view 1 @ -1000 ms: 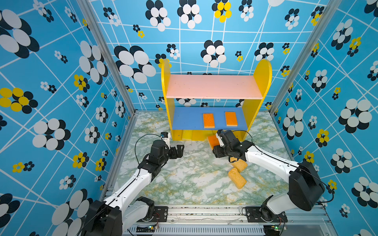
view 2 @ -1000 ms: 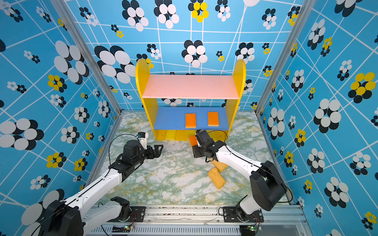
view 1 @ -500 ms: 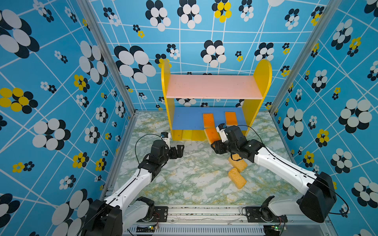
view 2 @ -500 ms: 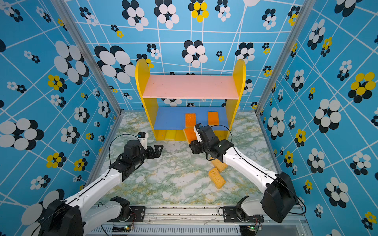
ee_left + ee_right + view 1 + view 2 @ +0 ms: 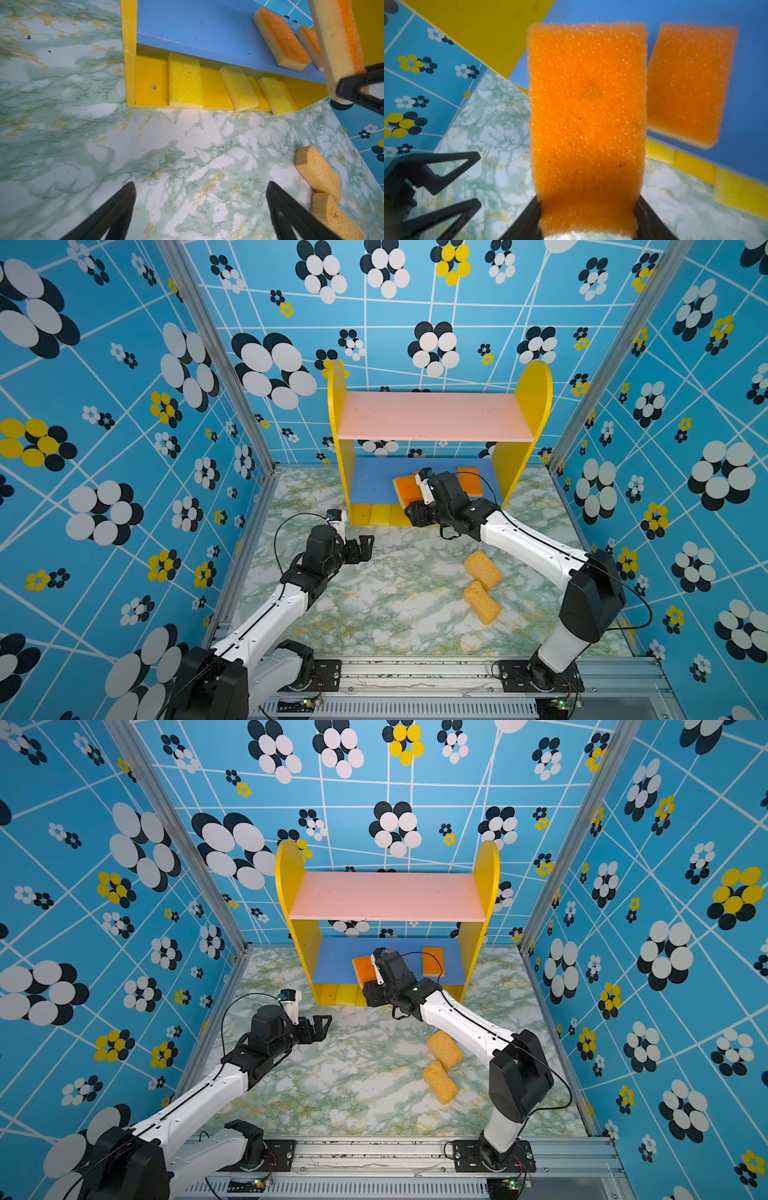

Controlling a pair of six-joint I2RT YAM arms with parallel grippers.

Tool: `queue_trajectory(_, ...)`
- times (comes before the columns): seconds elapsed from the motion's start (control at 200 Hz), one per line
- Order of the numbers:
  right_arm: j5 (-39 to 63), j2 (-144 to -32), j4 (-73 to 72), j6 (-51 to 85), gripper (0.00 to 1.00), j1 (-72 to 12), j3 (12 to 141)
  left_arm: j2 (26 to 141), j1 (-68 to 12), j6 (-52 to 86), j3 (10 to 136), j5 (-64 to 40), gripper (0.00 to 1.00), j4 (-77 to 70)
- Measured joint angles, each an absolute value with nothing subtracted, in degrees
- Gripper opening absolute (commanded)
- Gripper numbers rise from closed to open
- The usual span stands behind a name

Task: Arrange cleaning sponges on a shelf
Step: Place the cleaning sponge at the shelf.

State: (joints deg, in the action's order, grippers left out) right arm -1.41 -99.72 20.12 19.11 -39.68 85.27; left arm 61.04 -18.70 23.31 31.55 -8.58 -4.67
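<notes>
The work surface [image 5: 374,614] is covered in a marble pattern, white with green veins and ochre flecks. A few small dark specks are seen on it in the left wrist view. It is enclosed on three sides by walls [image 5: 124,406] printed in blue with white lines and clusters of black, white and yellow dots. The walls are joined at the corners by metal posts [image 5: 220,364]. A metal rail [image 5: 415,672] is fixed along the near edge, and both arm bases are mounted on it.

The shelf [image 5: 432,418] is placed at the far end of the surface, against the rear wall. Three yellow sponges [image 5: 185,81] are laid side by side on its yellow base [image 5: 149,83]. Two orange sponges [image 5: 282,39] are laid flat on the blue middle board [image 5: 374,485]. A third orange sponge [image 5: 587,93] is gripped at its near end by the closed fingers of the right gripper [image 5: 588,209]. It is held tilted over the front edge of the blue board, beside the other two; whether it touches the board cannot be told. Two tan sponges [image 5: 482,570] are seen lying close together on the marble, near the right arm.

The left gripper [image 5: 200,185] is held with its fingers spread wide and nothing between them. It is placed over bare marble in front of the shelf's left end.
</notes>
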Motion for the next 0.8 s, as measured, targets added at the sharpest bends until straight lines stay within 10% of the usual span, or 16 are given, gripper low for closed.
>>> queue_trajectory(0.795, -17.15, -121.97, 18.87, 27.7, 0.63, -47.27, 111.79, 58.87, -18.57, 23.29, 31.11, -8.58, 0.99, -4.62)
